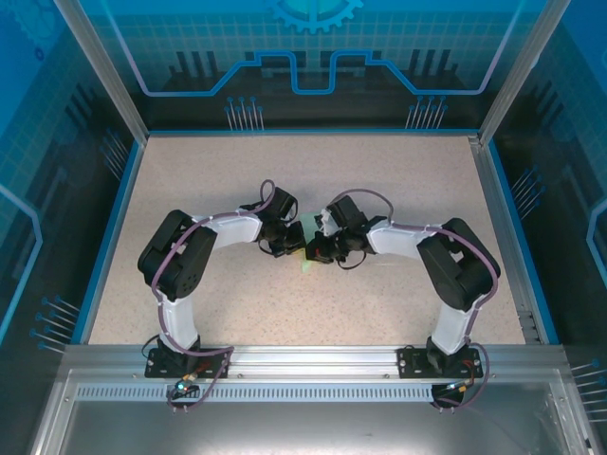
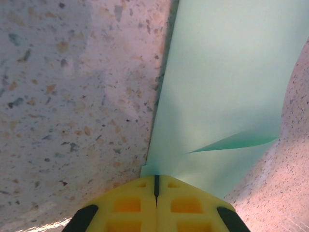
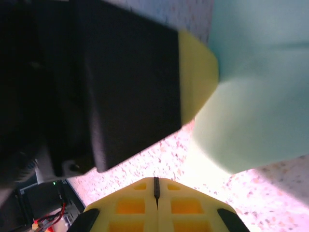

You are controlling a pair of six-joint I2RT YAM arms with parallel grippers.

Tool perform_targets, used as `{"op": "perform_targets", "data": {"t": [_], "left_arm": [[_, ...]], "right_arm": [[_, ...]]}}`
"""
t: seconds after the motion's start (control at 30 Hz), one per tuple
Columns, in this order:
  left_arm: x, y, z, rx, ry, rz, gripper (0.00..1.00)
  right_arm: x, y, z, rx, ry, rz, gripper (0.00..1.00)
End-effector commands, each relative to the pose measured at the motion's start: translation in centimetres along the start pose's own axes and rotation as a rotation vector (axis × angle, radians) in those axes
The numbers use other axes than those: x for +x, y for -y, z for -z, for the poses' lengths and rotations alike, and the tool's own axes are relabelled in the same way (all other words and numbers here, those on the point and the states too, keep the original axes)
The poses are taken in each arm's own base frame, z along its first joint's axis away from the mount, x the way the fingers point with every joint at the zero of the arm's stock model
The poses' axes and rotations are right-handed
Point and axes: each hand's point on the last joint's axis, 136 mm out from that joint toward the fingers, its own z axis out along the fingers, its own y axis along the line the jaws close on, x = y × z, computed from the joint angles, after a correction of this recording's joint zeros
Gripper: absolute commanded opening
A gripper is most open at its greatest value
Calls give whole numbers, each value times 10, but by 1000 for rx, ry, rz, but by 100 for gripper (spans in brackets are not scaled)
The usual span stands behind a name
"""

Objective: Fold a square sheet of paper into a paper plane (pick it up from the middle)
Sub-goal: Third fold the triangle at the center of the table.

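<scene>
Both arms reach in toward the middle of the speckled beige tabletop (image 1: 313,175), their heads nearly meeting. The left pincer (image 1: 292,248) is closed up tight, its yellow fingers (image 2: 130,205) pressed together with just a thin dark seam between them. A folded sheet of pale mint-green paper (image 2: 222,87) runs out from those tips, away from the wrist. It looks pinched there at its near end and raised a little off the surface, with a soft shadow lying along its left edge. One flap is creased across the lower part, ending in a sharp point.

From overhead only a sliver of the paper (image 1: 308,263) peeks out between the two heads. The right pincer (image 3: 155,180) is closed as well — nothing sits between its fingers. Just ahead of it sits the left pincer's black body and yellow fingertip (image 3: 198,77), with the green paper (image 3: 260,96) spreading out to the right, blurred.
</scene>
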Motion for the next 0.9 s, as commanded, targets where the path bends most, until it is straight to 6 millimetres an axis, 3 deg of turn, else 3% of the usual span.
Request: {"op": "perform_targets", "data": {"t": [0.0,0.17,0.37,0.43,0.63,0.87], "left_arm": [[10,-36,-12,-137,-23,26,0],[10,-36,-12,-137,-26,27,0],[9,-34,-12,-134,-26,21,0],[9,-34,-11,-134,-25,20,0],[7,-31,-10,-130,-24,13,0],[6,-21,-9,-110,-25,-23,1]], "right_arm": [[-5,20,-2,64,-7,-23,0],[-7,30,-13,95,-31,-42,0],[4,59,-23,174,-74,-124,0],[4,60,-21,167,-72,-136,0],[-19,29,5,90,14,-82,0],[-30,61,0,177,15,-118,0]]}}
